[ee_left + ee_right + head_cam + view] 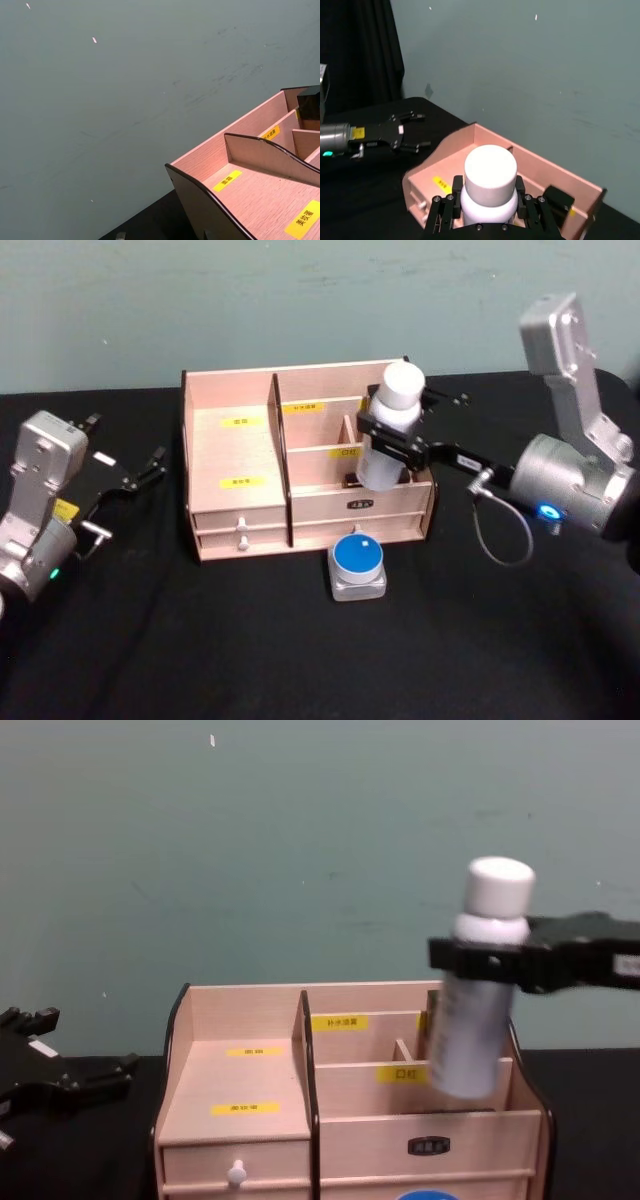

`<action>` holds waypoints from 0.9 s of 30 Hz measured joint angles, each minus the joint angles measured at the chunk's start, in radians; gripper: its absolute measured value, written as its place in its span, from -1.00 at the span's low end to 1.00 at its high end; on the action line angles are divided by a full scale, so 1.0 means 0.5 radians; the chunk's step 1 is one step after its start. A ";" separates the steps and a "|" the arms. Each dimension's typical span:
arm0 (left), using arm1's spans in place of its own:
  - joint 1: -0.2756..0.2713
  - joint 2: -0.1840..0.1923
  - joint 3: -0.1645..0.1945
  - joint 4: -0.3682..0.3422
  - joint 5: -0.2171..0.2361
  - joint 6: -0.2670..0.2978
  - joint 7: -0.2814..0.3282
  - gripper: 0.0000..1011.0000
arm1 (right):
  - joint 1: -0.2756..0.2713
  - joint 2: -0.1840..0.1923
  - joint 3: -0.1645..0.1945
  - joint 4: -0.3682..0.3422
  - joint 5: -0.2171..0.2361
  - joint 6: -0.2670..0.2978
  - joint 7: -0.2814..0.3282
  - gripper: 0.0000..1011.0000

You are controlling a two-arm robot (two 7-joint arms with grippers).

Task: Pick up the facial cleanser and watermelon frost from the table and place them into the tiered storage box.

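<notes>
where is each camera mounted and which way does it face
Head view: high, facing forward and down at the tiered storage box; left claw open, right claw shut on the facial cleanser.
Chest view: lower, facing across at the box's front; both claws show.
Left wrist view: left arm, facing the box's left end and the wall.
Right wrist view: right arm, facing past the cleanser towards the left claw.
Head and chest share the held cleanser.

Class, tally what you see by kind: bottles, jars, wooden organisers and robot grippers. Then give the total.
Bottle: 1
Blue-lidded jar: 1
Wooden organiser: 1
Grippers: 2, the left gripper and the right gripper
Total: 5
</notes>
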 joint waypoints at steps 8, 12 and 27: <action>0.000 0.000 0.000 0.000 0.000 0.000 0.000 1.00 | 0.200 -0.115 -0.105 0.205 -0.047 -0.020 -0.007 0.17; 0.000 0.000 0.000 0.000 0.000 0.000 0.000 1.00 | 0.276 -0.165 -0.147 0.292 -0.069 -0.030 -0.006 0.17; 0.000 0.000 0.000 0.000 0.000 0.000 0.000 1.00 | 0.499 -0.341 -0.232 0.641 -0.147 -0.121 0.015 0.17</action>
